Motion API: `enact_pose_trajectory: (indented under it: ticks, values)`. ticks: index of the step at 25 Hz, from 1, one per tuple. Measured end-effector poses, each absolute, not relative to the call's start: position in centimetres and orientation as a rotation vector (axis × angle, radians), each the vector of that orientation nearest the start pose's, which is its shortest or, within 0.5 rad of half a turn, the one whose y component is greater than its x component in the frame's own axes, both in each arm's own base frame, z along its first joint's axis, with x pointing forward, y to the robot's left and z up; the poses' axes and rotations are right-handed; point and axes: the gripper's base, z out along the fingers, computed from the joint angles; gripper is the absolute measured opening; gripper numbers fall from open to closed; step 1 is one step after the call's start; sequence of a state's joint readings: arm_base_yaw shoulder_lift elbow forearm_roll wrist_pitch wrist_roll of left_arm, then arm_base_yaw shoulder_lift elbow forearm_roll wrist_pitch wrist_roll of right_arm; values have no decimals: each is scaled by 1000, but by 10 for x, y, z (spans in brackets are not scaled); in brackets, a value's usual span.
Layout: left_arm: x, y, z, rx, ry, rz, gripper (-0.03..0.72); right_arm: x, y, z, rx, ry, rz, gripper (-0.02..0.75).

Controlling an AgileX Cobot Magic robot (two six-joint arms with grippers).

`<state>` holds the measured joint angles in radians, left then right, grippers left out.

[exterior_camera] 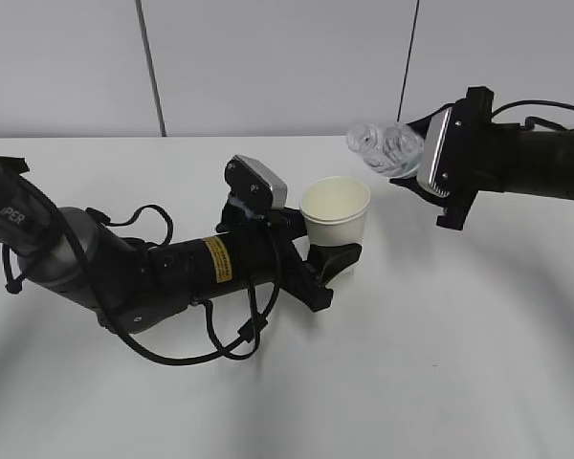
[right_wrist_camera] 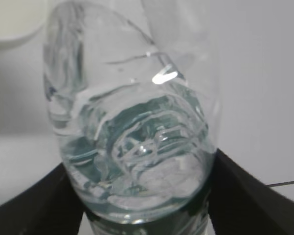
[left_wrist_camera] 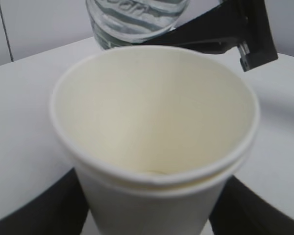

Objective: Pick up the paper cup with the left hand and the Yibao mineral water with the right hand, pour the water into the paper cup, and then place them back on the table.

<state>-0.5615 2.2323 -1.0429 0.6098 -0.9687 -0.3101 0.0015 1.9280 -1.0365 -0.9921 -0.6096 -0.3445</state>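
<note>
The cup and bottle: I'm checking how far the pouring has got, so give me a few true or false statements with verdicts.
1. The left gripper holds the paper cup upright. True.
2. The bottle stands on the table. False: the right gripper holds it in the air, tipped toward the cup.
3. The cup's inside looks empty in the left wrist view. True.
4. The bottle's mouth is dipped inside the cup. False: it is above and beside the rim.
5. The cup is crushed flat. False: its rim is round.
</note>
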Motion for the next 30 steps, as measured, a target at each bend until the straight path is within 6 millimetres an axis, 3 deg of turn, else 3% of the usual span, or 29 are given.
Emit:
enact_pose_trajectory:
  ticks: [30]
  values:
    - [325,-259,89,941,1609,-814,440,397,44,175,-1517,1272,-432,504]
